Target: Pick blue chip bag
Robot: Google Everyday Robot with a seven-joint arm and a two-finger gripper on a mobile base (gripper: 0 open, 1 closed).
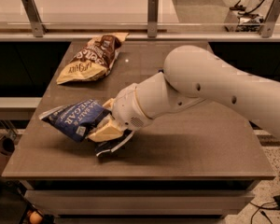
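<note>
Hand (105,138) low over table (200,146), gripping blue chip bag (74,118)

Warm overhead light glares off the far counter (93,3), shadowing the table (214,160) under the gripper (102,134) clamping the blue chip bag (73,118).

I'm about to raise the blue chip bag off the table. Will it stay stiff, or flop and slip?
Probably floppy: the blue chip bag is crinkled film, held only around the middle by the hand, so the free ends may droop. Likely light for its size, being puffy. Its glossy skin could slip, so lift slowly.
</note>
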